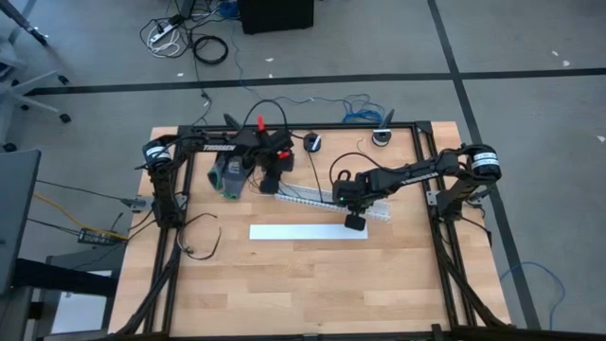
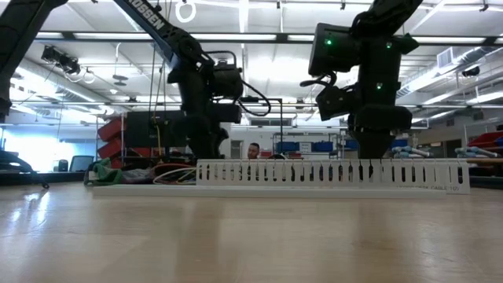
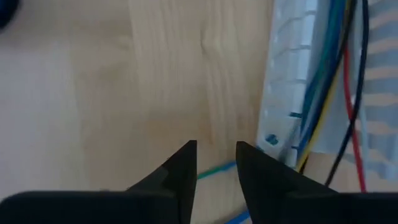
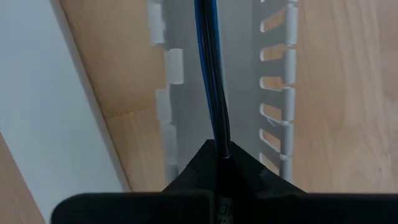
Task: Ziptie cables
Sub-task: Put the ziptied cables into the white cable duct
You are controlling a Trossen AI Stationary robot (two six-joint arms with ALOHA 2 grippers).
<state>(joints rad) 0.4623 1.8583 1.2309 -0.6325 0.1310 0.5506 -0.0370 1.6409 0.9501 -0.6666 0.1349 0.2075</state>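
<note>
White slotted duct (image 4: 224, 87) cradles the cables (image 4: 211, 74); the right gripper (image 4: 222, 158) pinches them and should keep them taut while the left gripper (image 3: 216, 165), slightly parted, holds nothing beside the duct.

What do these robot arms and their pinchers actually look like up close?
Both arms are dark, jointed, with white lettering and black cabling alongside. The left gripper ends in two pointed black fingers; the right gripper has similar black wedge-shaped tips. Green lights glow on the right arm.
</note>
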